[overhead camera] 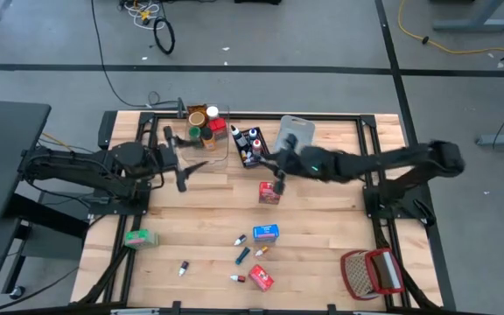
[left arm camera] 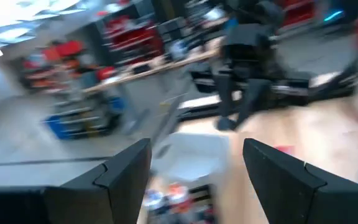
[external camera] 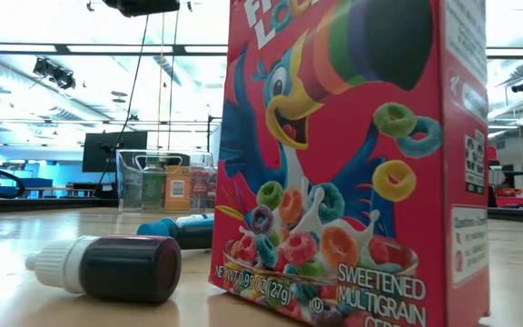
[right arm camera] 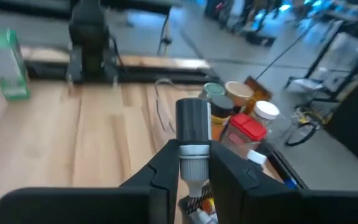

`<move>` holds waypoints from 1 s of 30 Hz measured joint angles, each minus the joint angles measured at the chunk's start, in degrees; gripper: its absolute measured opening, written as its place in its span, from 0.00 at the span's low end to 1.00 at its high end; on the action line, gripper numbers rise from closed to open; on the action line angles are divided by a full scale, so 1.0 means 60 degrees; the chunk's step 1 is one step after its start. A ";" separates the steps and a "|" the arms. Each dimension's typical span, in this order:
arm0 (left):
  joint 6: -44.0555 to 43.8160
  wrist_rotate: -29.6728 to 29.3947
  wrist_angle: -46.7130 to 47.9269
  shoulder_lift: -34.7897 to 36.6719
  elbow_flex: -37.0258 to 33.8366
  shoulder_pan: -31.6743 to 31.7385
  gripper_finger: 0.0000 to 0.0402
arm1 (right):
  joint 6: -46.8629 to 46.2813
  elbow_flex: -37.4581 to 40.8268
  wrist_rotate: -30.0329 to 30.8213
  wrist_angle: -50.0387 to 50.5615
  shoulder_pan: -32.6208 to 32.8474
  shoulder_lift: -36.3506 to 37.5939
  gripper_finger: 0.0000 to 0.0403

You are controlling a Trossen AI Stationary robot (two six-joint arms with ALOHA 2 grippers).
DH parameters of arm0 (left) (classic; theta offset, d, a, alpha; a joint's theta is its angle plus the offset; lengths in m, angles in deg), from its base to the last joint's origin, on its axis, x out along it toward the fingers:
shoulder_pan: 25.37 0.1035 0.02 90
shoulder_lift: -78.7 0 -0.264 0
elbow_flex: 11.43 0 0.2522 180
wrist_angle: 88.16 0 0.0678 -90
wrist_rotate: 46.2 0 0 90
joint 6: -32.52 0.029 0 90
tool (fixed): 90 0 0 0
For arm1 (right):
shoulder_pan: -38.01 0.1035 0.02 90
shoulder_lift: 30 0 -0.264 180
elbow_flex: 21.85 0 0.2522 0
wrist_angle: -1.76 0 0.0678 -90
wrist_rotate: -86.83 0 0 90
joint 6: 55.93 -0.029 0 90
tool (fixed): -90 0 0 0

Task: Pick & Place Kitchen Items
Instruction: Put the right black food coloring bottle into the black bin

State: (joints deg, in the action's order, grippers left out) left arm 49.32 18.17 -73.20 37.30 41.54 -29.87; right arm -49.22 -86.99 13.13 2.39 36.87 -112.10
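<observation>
R gripper (right arm camera: 194,171): fingers clamped on a small white-capped bottle (right arm camera: 193,134), cap pointing back toward the wrist
Bottle position: held up off the wood, between the fingertips
Beyond R fingers: jars in the clear bin (overhead camera: 206,125), red-lidded jar (right arm camera: 246,132) closest
Just past R fingers, high view: red box (overhead camera: 269,192) on the table (overhead camera: 322,236)
L gripper (left arm camera: 197,168): fingers apart, nothing between them
Ahead of L fingers: grey-blue bin (left arm camera: 194,152), blurred
Rest: blue box (overhead camera: 265,232), green box (overhead camera: 139,237), cereal box (external camera: 352,154), well apart from both grippers
</observation>
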 joint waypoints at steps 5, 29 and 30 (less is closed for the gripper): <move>0.0466 -0.1080 0.0121 -0.0007 0.0006 0.0001 0.66 | 0.0831 -0.2260 -0.0964 0.2189 -0.1129 -0.1790 0.19; 0.0040 -0.1323 0.0392 -0.0007 0.0022 0.0004 0.66 | -0.0292 -0.4894 -0.1793 0.6457 -0.2337 -0.4703 0.20; -0.0019 -0.1334 0.0393 -0.0008 0.0023 0.0004 0.66 | -0.0308 -0.4892 -0.1793 0.6396 -0.2341 -0.4705 0.20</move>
State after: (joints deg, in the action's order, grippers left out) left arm 49.20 10.17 -70.84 37.25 41.67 -29.84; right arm -51.07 -116.34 2.37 40.77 22.82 -140.34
